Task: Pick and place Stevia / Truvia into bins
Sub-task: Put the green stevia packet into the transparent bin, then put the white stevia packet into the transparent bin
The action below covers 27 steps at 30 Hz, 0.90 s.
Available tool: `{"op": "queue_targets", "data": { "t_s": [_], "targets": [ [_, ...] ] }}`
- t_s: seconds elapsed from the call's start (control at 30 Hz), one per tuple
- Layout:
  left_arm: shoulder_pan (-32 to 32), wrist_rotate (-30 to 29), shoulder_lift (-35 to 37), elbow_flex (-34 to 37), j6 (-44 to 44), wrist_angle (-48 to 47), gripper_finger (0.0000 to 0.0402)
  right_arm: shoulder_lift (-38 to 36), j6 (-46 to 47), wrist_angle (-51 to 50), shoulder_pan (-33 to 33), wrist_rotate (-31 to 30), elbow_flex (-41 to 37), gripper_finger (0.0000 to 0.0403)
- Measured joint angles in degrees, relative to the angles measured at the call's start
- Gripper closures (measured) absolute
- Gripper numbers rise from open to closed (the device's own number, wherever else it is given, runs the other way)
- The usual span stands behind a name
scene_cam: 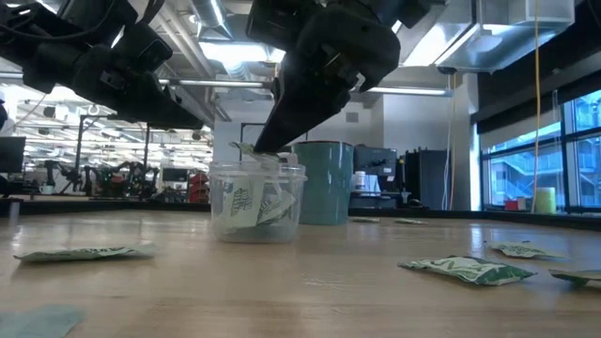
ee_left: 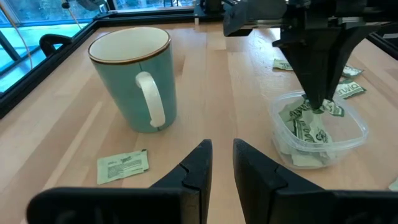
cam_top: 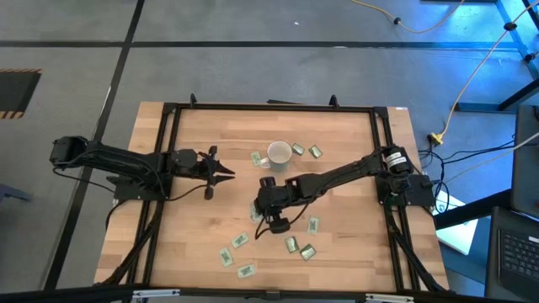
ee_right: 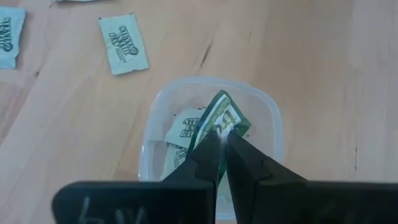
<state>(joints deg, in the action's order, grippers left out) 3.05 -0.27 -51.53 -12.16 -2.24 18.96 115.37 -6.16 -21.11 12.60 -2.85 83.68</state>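
While the left gripper [cam_top: 229, 175] waits near the mug [cam_top: 280, 154], fingers slightly parted and empty, the right gripper [cam_top: 261, 208] hangs over the clear cup [scene_cam: 257, 202]. At the wrist, its fingers pinch one green sachet [ee_right: 221, 118] above the cup's rim; more sachets lie inside.

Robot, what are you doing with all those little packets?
The right gripper is pinching a green sachet and holding it over the clear cup, which already has a few sachets inside. More sachets lie scattered on the table, near a mug. The left gripper waits off to the side, holding nothing.
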Motion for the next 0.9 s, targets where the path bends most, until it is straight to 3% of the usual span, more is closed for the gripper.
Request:
{"op": "queue_targets", "data": {
  "t_s": [0.33,0.5,0.6,0.7,0.9],
  "targets": [
    [0.1,-0.2,0.0,0.0,-0.1,-0.4,0.0343,0.0,4.0,1.2,0.0,0.1,0.0,0.0307],
    [0.0,0.1,0.0,0.0,-1.8,-1.4,0.0343,-1.5,10.3,0.4,-0.1,0.0,0.0,0.0293],
    [-1.0,6.7,0.0,0.0,-4.9,-2.1,0.0343,-4.6,14.9,-1.9,0.5,-1.2,-0.3,0.0293],
    [-4.8,12.9,0.0,0.0,-10.0,-2.6,0.0343,-8.9,18.8,-2.9,2.8,-8.0,-3.7,0.0293],
    [-16.1,11.0,0.0,-1.6,-9.9,-2.7,0.0343,-20.0,27.4,-0.8,9.5,-25.8,-14.5,0.0293]
  ]
}}
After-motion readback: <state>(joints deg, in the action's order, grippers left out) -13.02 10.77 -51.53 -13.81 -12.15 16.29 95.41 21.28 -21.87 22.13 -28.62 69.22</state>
